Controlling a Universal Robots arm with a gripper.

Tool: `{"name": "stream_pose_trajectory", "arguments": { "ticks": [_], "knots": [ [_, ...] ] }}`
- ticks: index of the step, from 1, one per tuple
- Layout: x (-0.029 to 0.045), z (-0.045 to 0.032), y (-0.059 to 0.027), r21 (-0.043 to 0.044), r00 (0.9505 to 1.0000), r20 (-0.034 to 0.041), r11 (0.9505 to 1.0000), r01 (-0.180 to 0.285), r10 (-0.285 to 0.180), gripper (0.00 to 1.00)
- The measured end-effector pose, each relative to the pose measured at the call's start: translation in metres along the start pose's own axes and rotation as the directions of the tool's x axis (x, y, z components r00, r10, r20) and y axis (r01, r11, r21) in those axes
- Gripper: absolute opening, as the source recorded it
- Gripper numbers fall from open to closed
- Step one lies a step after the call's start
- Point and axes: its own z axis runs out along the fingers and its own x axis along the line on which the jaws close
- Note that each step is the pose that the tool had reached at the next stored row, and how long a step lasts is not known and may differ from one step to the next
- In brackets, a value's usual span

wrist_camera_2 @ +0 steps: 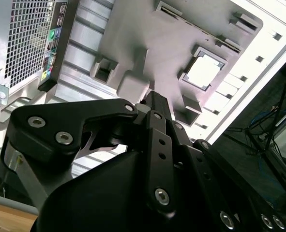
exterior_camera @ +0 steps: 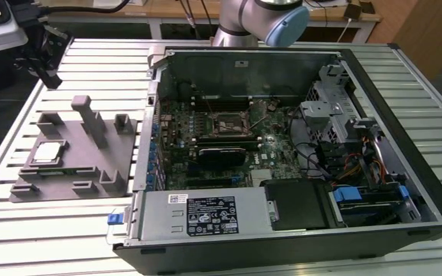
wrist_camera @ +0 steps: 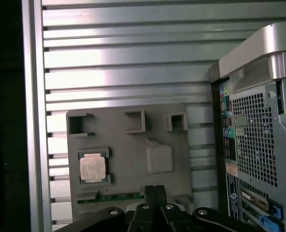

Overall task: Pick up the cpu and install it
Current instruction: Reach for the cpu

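Claw (wrist_camera: 155, 189) state first: in the first wrist view you can see its two black fingers (wrist_camera: 149, 193) pressed together at the tips, drawn narrow with nothing held between them. In the exterior view the claw (exterior_camera: 50, 79) hangs over the far part of the worktop (exterior_camera: 102, 66) on the exterior view's left, clear of everything below it. Your cpu (exterior_camera: 48, 152) lies flat in a square recess of the grey holder (exterior_camera: 79, 172), silver-white top facing up, and it is well apart from the claw. Both wrist views show the same thing: the cpu (wrist_camera: 93, 169) seated in its pocket on the holder (wrist_camera: 128, 145), and again the cpu (wrist_camera_2: 204, 72) beyond the claw's tip (wrist_camera_2: 155, 99) with the holder (wrist_camera_2: 172, 38) spread under it. A green strip of board (wrist_camera: 116, 196) sits in a slot of the holder just beside the cpu. The holder rests on the slatted worktop just beside the open computer case (exterior_camera: 405, 115), which takes up the exterior view's right. Inside that case, on the green board, you can make out the black-framed motherboard socket (exterior_camera: 232, 123) — it lies far from both cpu and claw.
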Motion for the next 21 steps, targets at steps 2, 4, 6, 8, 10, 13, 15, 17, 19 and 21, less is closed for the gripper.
{"name": "stream_pose_trajectory", "arguments": {
  "ticks": [2, 4, 6, 8, 10, 13, 15, 17, 19, 21],
  "knots": [
    [0.0023, 0.0022, -0.0003, 0.0001, 1.0, 0.0, 1.0, 0.0, 0.0, 0.11],
    [0.0049, 0.0046, -0.0005, 0.0, 1.0, 0.0001, 1.0, 0.0, 0.0, 0.11],
    [0.0078, 0.0068, -0.0009, -0.0001, 1.0, 0.0002, 1.0, 0.0, 0.0, 0.11],
    [0.0109, 0.009, -0.0012, -0.0001, 1.0, 0.0001, 1.0, 0.0, 0.0, 0.11],
    [0.0142, 0.0113, -0.0016, 0.0, 1.0, 0.0001, 1.0, 0.0, 0.0, 0.11],
    [0.0192, 0.0147, -0.0021, 0.0, 1.0, 0.0, 1.0, 0.0, 0.0, 0.11],
    [0.0226, 0.017, -0.0025, 0.0, 1.0, 0.0001, 1.0, 0.0, 0.0, 0.11],
    [0.026, 0.0194, -0.0028, 0.0, 1.0, 0.0001, 1.0, 0.0, 0.0, 0.11],
    [0.0294, 0.022, -0.0032, 0.0, 1.0, 0.0001, 1.0, 0.0, 0.0, 0.11],
    [0.0323, 0.0249, -0.0035, -0.0002, 1.0, 0.0003, 1.0, 0.0, 0.0, 0.11]
  ]
}}
